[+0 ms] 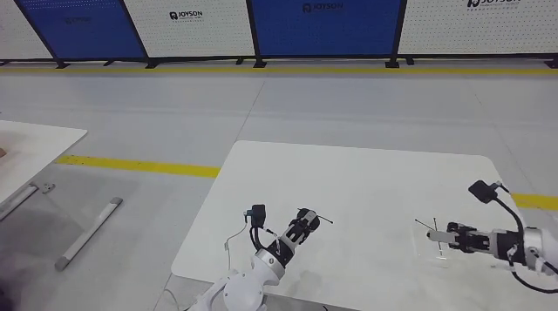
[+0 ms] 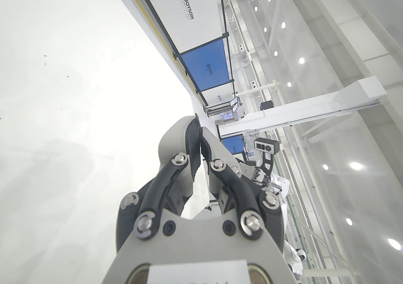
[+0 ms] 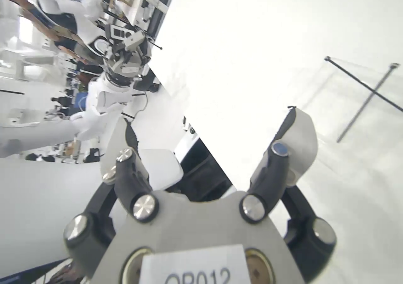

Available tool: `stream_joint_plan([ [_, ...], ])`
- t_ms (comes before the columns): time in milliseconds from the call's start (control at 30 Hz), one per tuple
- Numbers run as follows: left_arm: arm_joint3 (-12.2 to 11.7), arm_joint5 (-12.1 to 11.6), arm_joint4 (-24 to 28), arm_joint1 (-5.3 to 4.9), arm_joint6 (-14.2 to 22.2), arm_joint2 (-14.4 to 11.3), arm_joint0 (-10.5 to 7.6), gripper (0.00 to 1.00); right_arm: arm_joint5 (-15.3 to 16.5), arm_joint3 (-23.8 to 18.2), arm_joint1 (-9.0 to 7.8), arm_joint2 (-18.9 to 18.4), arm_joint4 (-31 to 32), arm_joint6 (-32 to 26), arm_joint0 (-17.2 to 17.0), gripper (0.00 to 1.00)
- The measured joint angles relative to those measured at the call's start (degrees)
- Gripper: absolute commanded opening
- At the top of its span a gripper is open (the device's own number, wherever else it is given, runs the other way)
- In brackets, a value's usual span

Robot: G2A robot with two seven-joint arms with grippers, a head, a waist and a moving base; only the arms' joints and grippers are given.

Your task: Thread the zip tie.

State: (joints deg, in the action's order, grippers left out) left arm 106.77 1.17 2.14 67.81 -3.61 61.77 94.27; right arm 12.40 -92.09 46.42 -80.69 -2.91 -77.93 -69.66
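- Pinching a zip tie (image 1: 324, 219) by what looks like a short length, the left tool (image 2: 199, 131) has its pads pressed together over the front part of the desk (image 1: 366, 180). The strap could twist or slip out, since so little of it seems to be gripped.
- The right tool (image 3: 209, 120) is spread wide and holds nothing, just beside the crossed zip ties (image 3: 373, 95) that lie on a clear tray (image 3: 362, 140) at the desk's right side. Closing on the crossing could catch both straps at once.
- Those straps are thin and lie flat on a slick sheet, so the pads may skid over them or push the tray along.
- The two tools are well apart, so bringing tip to head needs fine alignment, and a small tilt would likely miss the slot.
- I cannot tell which end the left tool holds, so it may need regripping.
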Motion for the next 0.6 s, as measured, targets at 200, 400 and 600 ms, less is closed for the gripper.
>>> stream_joint_plan([
  [200,0.0,0.0,0.0,0.00,0.0,0.0,0.00,0.00,0.1,2.7,0.02,4.5,0.4,-1.7,4.3,1.00],
  [400,0.0,0.0,0.0,0.00,0.0,0.0,0.00,0.00,0.1,2.7,0.02,4.4,0.3,-1.7,4.2,1.00],
  [600,0.0,0.0,0.0,0.00,0.0,0.0,0.00,0.00,-0.6,2.8,-0.30,3.3,1.1,-0.7,4.3,1.00],
])
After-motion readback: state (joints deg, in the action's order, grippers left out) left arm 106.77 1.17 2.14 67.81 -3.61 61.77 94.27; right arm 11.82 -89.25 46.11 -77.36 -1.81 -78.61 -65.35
